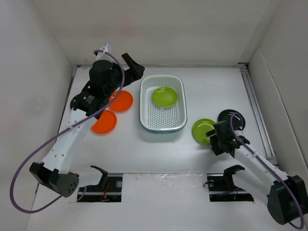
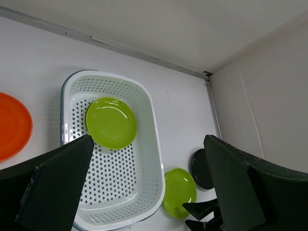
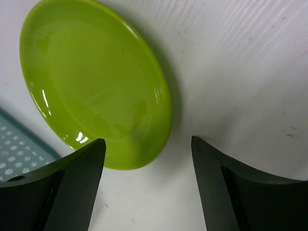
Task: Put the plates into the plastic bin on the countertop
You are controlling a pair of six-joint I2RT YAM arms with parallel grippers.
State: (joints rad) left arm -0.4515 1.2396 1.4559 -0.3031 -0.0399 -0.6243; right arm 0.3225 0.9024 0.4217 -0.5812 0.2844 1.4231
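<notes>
The white perforated plastic bin (image 1: 163,127) stands mid-countertop with one lime green plate (image 1: 164,96) in it. A second lime green plate (image 1: 202,129) lies on the countertop (image 1: 159,154) to the bin's right. My right gripper (image 1: 211,137) is low at that plate's near edge. In the right wrist view its jaws (image 3: 147,139) stand apart, with the plate's (image 3: 91,82) rim just reaching between the tips and neither finger touching it. A black plate (image 1: 237,119) lies behind that arm. Two orange plates (image 1: 121,101) (image 1: 104,121) lie left of the bin. My left gripper (image 1: 136,67) hangs open and empty above the bin's far left corner.
White walls enclose the countertop on three sides, with a metal rail (image 1: 255,106) along the right side. In the left wrist view the bin (image 2: 150,159), its plate (image 2: 111,122), the loose green plate (image 2: 179,191) and the black plate (image 2: 201,168) all show.
</notes>
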